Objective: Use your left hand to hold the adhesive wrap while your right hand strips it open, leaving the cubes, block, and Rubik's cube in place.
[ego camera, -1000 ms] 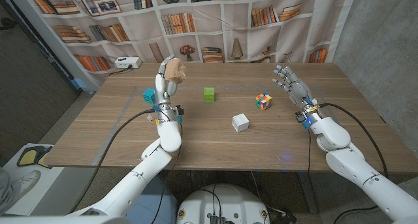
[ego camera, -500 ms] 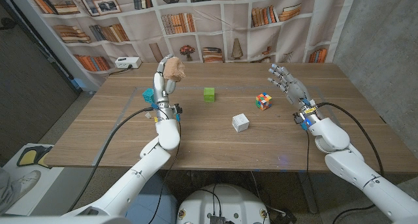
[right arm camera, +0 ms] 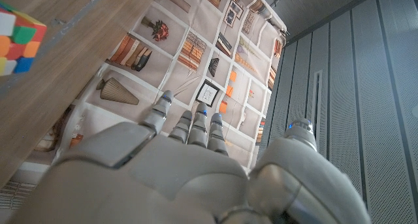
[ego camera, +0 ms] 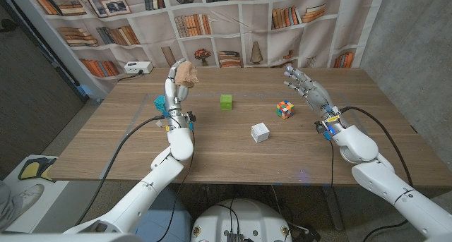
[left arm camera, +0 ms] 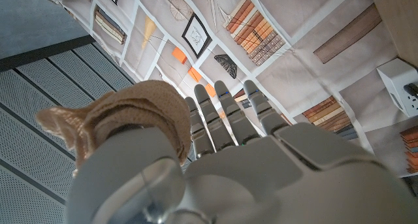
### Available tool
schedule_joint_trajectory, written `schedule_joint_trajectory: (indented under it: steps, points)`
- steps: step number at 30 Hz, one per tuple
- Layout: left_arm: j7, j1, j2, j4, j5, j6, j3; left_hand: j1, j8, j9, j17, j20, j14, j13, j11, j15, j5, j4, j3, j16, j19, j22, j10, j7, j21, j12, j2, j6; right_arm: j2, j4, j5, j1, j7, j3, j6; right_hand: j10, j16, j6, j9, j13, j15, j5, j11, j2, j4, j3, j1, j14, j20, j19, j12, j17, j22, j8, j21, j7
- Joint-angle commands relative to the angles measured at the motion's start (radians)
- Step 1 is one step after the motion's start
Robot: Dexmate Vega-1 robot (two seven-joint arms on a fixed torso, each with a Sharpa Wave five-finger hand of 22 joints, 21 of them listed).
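My left hand is raised above the desk with its fingers pointing up, and it holds the adhesive wrap, a crumpled tan wad, up at the fingertips. From the left wrist view I see the wrap bunched against the thumb side of the hand, with the other fingers straight and close together beside it.

My right hand is up off the desk on the far right side, fingers spread apart and slightly bent, holding nothing and touching nothing. The right wrist view shows the same hand from behind with its fingers fanned out, and a corner of the Rubik's cube on the wood.

On the desk I see the green cube towards the middle back, the Rubik's cube to its right, and the white block nearer to me, all well apart from one another. A teal cube sits just behind my left wrist, partly hidden by it.
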Motion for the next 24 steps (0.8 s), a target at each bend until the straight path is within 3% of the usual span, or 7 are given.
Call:
schedule_joint_trajectory:
  steps: [1,7,14,24]
  points:
    - [0.001,-0.007,0.001,-0.002,0.005,0.008,0.001,0.012,0.005,0.002,0.003,0.002,0.004,0.003,0.000,0.000,0.010,-0.006,0.003,0.000,0.002,-0.001,0.004,-0.002,-0.002,-0.001,0.002,0.010,-0.022,-0.057,-0.092,-0.020,-0.029,0.016,0.025,0.018,0.005,0.009,0.002,0.002,-0.004,-0.003,-0.004,-0.001,-0.007,0.006,0.017,0.003,0.002,0.007,0.012,0.003,0.002,0.006,0.001,-0.004]
    - [0.002,-0.009,0.001,-0.010,0.011,0.018,0.005,0.014,0.005,0.001,0.002,0.002,0.005,0.004,0.001,0.000,0.011,-0.008,0.002,0.001,0.003,-0.001,0.006,-0.001,-0.002,-0.002,0.000,0.010,-0.032,-0.100,-0.136,-0.039,-0.053,0.027,0.017,0.056,0.012,0.055,0.003,0.004,-0.010,0.000,-0.007,0.025,-0.017,0.038,0.082,0.027,-0.013,0.055,0.017,0.002,0.001,0.017,0.013,-0.007]
    - [0.001,-0.015,0.000,-0.004,0.013,0.013,0.011,0.016,0.003,0.001,0.002,0.005,0.005,0.005,0.000,0.000,0.016,-0.004,0.007,0.002,0.001,-0.001,0.008,-0.001,-0.003,-0.004,0.015,0.008,-0.058,-0.162,-0.214,-0.058,-0.083,0.041,-0.030,0.075,0.013,0.081,0.003,0.007,-0.021,0.000,-0.042,0.069,-0.030,0.100,0.209,0.042,-0.057,0.094,0.010,0.001,0.000,0.016,0.011,-0.032]
    - [0.007,-0.027,-0.006,0.017,0.016,-0.004,0.020,0.019,0.001,0.002,0.002,0.008,0.005,0.006,0.000,-0.002,0.022,0.001,0.015,0.003,0.001,0.000,0.004,-0.006,-0.003,-0.009,0.033,0.003,-0.066,-0.207,-0.281,-0.070,-0.111,0.054,-0.046,0.076,0.011,0.078,0.004,0.008,-0.037,-0.002,-0.068,0.076,-0.032,0.124,0.262,0.043,-0.071,0.091,0.004,0.000,0.000,0.010,0.005,-0.043]
